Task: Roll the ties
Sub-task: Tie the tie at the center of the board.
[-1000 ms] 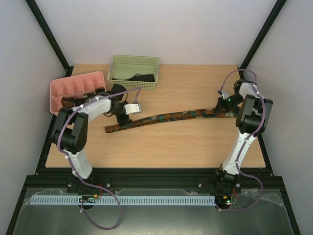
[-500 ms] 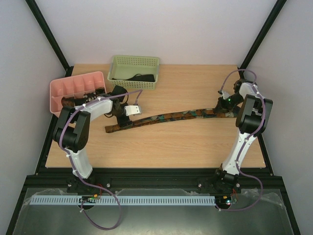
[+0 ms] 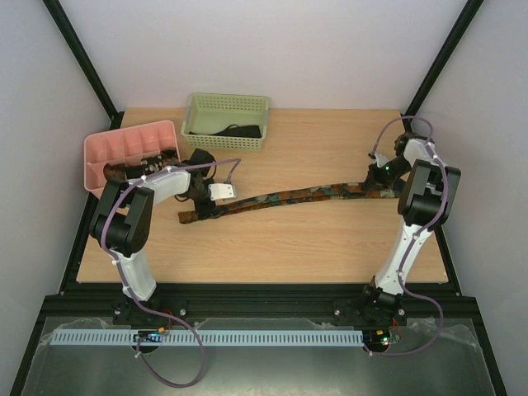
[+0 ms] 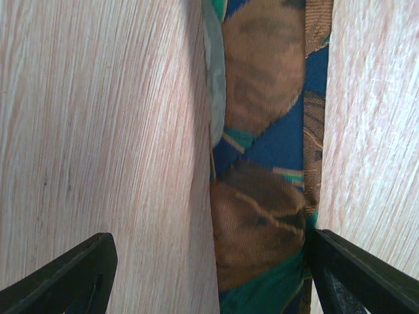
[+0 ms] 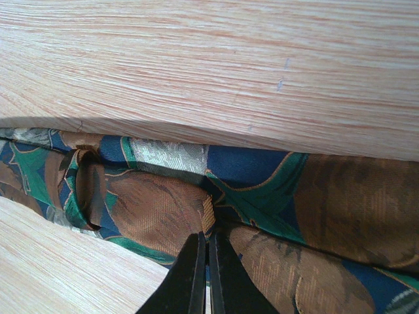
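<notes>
One long tie [image 3: 289, 196], brown with blue and green patches, lies flat across the table from left to right. My left gripper [image 3: 211, 201] hovers over its left part. In the left wrist view the gripper [image 4: 209, 275] is open, with the tie [image 4: 262, 196] between the fingers, close to the right fingertip [image 4: 357, 275]. My right gripper [image 3: 381, 183] is at the tie's right end. In the right wrist view the gripper [image 5: 209, 275] is shut on a fold of the tie [image 5: 163, 209], which is bunched there.
A green basket [image 3: 198, 107] at the back holds a dark thing [image 3: 235, 130]. A pink compartment tray [image 3: 124, 140] stands at the left edge with dark things in its near part. Black frame posts rise at both back corners.
My left gripper has shifted slightly toward the near-left, down onto the tie's left part. The right gripper and the tie have not visibly moved.
</notes>
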You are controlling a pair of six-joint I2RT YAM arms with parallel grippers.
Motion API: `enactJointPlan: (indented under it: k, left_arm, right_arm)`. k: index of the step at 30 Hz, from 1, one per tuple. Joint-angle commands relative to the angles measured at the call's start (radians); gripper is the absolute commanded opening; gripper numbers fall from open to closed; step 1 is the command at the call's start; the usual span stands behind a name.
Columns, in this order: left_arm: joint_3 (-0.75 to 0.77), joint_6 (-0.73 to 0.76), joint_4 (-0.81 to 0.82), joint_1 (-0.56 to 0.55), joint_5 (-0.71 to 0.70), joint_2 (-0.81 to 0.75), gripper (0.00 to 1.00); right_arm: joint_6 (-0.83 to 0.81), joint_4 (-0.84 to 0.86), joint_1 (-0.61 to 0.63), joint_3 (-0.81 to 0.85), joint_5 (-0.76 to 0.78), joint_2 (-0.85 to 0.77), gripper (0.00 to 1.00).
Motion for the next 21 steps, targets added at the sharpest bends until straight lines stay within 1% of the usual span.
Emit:
enactJointPlan:
  k: [1, 7, 11, 16, 19, 21]
  left_arm:
    - [-0.016, 0.035, -0.031, 0.02, -0.005, 0.004, 0.83]
    - [-0.011, 0.043, -0.046, 0.035, 0.0, 0.006, 0.83]
    - [-0.012, 0.046, -0.05, 0.035, 0.0, 0.007, 0.83]
    - [-0.006, 0.046, -0.054, 0.035, 0.003, 0.004, 0.83]
    - [0.0, 0.051, -0.063, 0.038, 0.033, -0.011, 0.86]
    - [0.012, 0.056, -0.079, 0.038, 0.079, -0.032, 0.88]
  right_arm:
    - [-0.025, -0.071, -0.039, 0.045, 0.036, -0.036, 0.01]
    - [-0.044, -0.074, -0.093, 0.084, 0.088, -0.01, 0.01]
    - [-0.042, -0.043, -0.103, 0.077, 0.134, 0.014, 0.01]
    - [-0.028, -0.012, -0.104, 0.055, 0.143, 0.044, 0.01]
    - [-0.03, 0.009, -0.104, 0.033, 0.161, 0.054, 0.02]
    - [-0.034, 0.018, -0.103, 0.011, 0.179, 0.054, 0.05]
